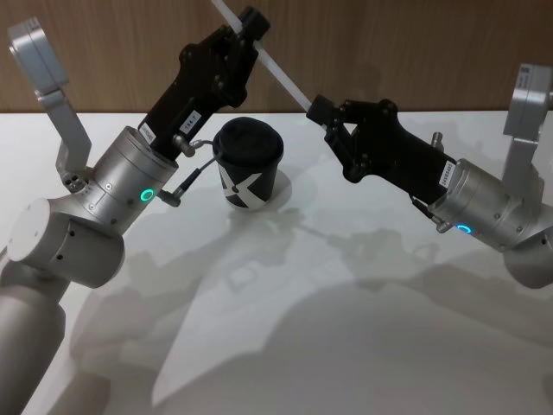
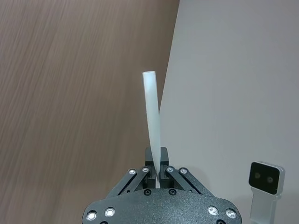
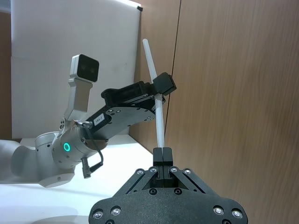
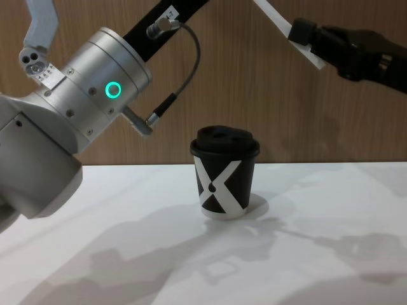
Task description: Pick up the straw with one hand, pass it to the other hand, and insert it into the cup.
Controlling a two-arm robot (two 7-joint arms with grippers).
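Straw (image 1: 289, 84) in jaws, left gripper (image 1: 251, 28), right gripper (image 1: 320, 109)

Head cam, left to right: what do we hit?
Left arm's silver wrist, green ring → black paper cup, white X → right black claw gripping thin white straw → right arm's silver wrist. Left claw, also on the straw, overlaps the cup: skipped.

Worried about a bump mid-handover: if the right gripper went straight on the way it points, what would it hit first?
Likely the left gripper, clamped on the same straw just ahead of the right gripper; depth is uncertain.
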